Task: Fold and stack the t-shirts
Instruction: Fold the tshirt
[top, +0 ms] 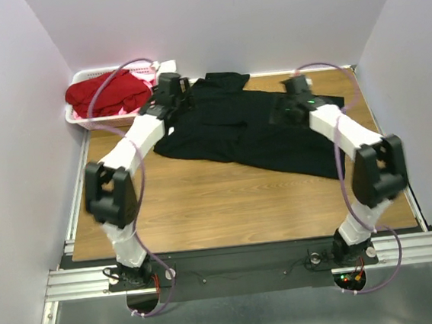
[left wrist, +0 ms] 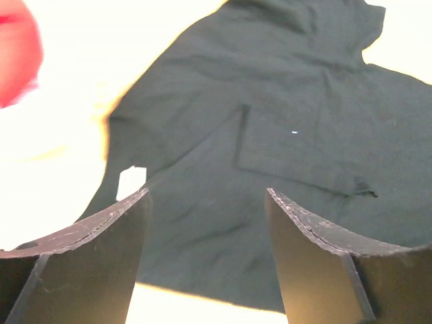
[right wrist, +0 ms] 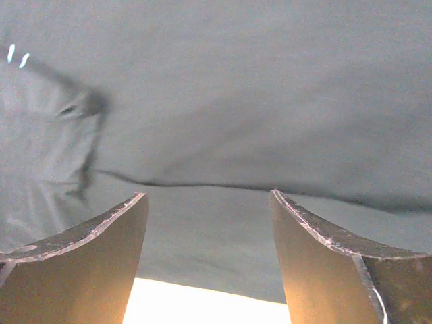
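Left jaws wide over black shirt (top: 229, 135), spread rumpled on worktop (top: 228, 207) toward 12 o'clock. Right jaws wide too, low over same cloth. Red shirt (top: 110, 92) heaped in basket (top: 78, 118), 10 o'clock.

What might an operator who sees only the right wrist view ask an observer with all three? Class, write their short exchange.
Operator: I see only the black t-shirt under the open right hand. Any other shirts?
Observer: Yes, a red t-shirt lies in the white basket at the far left.
Operator: Where is the left hand?
Observer: The left hand hangs open above the black t-shirt, on the side nearest the basket.
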Controlling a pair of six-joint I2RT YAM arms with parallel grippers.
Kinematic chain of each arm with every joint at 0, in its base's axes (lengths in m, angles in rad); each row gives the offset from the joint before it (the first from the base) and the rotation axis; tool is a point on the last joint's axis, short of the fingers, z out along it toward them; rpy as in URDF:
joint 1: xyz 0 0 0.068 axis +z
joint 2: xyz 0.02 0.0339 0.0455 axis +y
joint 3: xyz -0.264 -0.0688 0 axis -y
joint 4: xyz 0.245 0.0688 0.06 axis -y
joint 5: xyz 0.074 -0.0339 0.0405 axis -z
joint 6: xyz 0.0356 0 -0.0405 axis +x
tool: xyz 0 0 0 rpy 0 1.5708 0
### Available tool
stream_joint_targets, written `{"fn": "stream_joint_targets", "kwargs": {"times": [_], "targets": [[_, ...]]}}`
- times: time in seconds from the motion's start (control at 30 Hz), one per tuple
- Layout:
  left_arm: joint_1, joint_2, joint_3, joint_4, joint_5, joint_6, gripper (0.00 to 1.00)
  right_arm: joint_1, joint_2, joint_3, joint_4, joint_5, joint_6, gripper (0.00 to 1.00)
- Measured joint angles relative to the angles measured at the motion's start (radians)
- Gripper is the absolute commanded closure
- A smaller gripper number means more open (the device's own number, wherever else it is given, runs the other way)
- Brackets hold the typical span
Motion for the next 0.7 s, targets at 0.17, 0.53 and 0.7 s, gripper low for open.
{"fn": "stream_joint_targets", "kwargs": {"times": [0.17,0.53,0.7], "targets": [[0.093,-0.285,-0.27,-0.007,-0.011,-0.085,0.2,-0.213,-0.269,-0.243,-0.025,-0.049,0.054,0.22],[0.225,-0.213,-0.559,-0.005,0.042,-0.163,0.2,-0.619,-0.45,-0.584,-0.124,-0.231,0.097,0.23],[0.232,-0.144,-0.521,0.015,0.059,-0.183,0.2,-0.653,-0.469,-0.603,-0.126,-0.24,0.103,0.25]]}}
